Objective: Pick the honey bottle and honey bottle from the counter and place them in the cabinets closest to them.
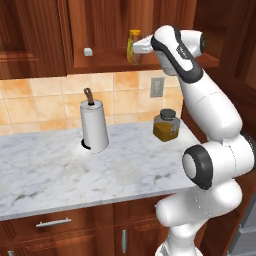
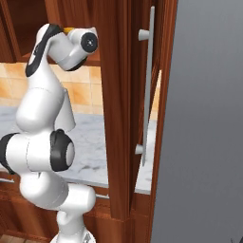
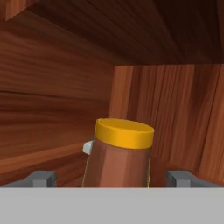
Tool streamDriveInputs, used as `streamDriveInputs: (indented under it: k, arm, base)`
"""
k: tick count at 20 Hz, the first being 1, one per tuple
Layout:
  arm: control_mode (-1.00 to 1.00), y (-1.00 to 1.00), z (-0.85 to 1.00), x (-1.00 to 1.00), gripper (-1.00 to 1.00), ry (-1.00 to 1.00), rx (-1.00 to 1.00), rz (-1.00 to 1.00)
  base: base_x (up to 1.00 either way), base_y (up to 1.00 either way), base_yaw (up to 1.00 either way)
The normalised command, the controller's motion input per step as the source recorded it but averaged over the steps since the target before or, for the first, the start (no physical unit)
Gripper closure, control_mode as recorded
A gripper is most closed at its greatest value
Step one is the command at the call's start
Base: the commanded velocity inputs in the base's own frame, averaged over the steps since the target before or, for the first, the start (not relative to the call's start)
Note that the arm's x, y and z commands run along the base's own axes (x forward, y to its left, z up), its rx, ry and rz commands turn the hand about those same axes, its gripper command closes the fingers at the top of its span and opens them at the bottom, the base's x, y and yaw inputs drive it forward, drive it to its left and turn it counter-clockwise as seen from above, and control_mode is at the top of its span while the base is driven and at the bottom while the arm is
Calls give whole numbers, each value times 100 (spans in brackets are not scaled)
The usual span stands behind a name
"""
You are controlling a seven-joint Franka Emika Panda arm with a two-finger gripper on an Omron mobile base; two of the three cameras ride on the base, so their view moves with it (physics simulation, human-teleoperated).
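In the cabinet, honey bottle stands between parted fingers.

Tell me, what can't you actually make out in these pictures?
- Honey bottle, hand view: its lower part is cut off at the bottom, so whether it rests on the cabinet shelf is unclear.
- Same bottle, left base view: the arm covers part of it.
- Gripper, right base view: hidden behind the arm's wrist.
- Small white object on the shelf, left base view: too small to identify.
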Motion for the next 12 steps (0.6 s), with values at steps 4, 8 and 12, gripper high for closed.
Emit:
streamDriveInputs:
  k: [4,8,12]
  arm:
    - [-100,0,9,-51,-100,0,0,0]
    - [-100,0,11,-75,-100,0,0,-2]
    - [-100,-5,18,-78,-100,0,0,-5]
  base:
    - [0,0,0]
    - [0,0,0]
    - [0,0,0]
